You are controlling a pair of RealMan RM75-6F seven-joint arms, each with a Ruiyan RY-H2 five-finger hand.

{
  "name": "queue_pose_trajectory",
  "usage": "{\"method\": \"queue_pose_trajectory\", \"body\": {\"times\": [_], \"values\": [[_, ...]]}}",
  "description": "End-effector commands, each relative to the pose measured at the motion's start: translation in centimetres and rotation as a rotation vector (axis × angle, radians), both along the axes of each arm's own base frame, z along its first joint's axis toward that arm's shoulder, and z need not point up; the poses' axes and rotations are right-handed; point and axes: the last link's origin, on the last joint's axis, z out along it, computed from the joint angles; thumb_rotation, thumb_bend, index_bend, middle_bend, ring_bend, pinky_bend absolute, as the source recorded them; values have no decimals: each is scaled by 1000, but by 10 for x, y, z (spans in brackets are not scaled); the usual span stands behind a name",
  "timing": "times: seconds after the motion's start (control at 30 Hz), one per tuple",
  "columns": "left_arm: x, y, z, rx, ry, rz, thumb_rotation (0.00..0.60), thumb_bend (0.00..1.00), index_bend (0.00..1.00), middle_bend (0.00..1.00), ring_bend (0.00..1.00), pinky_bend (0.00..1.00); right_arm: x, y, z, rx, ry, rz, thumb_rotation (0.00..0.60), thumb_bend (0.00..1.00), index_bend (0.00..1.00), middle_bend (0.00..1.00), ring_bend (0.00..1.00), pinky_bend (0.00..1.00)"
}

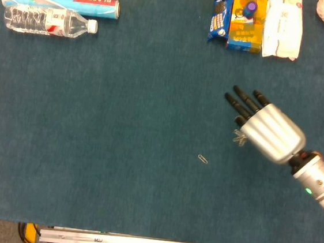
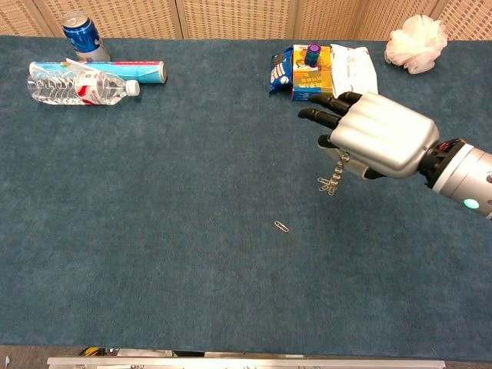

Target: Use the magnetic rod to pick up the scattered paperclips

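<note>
Blue counter (image 2: 154, 231) carries one stray paperclip (image 2: 282, 227) near the middle. Above and right, the right hand (image 2: 377, 137) holds the rod (image 2: 339, 165), fingers (image 2: 323, 115) extended, a cluster of clips (image 2: 328, 184) dangling. Those could be shaken loose by a jolt.

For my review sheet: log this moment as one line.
right hand: holds magnetic rod | clips: hang from rod tip | one paperclip: lies on table | left hand: unseen

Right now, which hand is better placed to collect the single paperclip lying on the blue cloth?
The right hand: it holds the thin magnetic rod; the silver paperclip lies nearby. No left hand shows.
</note>
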Motion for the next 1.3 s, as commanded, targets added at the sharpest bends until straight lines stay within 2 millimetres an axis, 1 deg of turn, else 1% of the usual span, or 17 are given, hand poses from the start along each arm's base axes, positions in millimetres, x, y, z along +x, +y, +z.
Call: {"method": "queue_pose_trajectory", "body": {"times": [0.03, 0.23, 0.47, 0.83, 1.0, 1.07, 1.17, 1.3], "values": [[2, 1, -1, -2, 3, -6, 600, 11, 474, 453, 269, 456, -11, -4, 5, -20, 10, -31, 600, 316, 588, 137, 1, 251], [5, 2, -3, -3, 8, -20, 600, 11, 475, 454, 269, 456, -27, -9, 7, -36, 20, -76, 600, 316, 588, 137, 1, 251], [8, 3, -5, -8, 15, -26, 600, 11, 476, 455, 272, 457, -44, -12, 2, -37, 34, -119, 600, 316, 588, 137, 1, 251], [10, 4, -6, -10, 19, -35, 600, 11, 477, 456, 272, 456, -59, -12, -4, -30, 44, -149, 600, 310, 586, 137, 1, 251], [12, 4, -7, -8, 22, -41, 600, 11, 478, 456, 273, 456, -64, -9, -1, -31, 34, -158, 600, 301, 540, 137, 1, 251], [13, 4, -7, -8, 23, -43, 600, 11, 478, 456, 273, 456, -66, -7, 1, -34, 30, -159, 600, 273, 506, 137, 1, 251], [14, 5, -8, -10, 25, -45, 600, 11, 478, 456, 276, 457, -69, -6, 4, -41, 26, -161, 600, 201, 430, 137, 1, 251], [15, 5, -9, -12, 28, -48, 600, 11, 478, 456, 278, 457, -72, -3, 8, -48, 18, -164, 600, 180, 356, 137, 1, 251]]}}
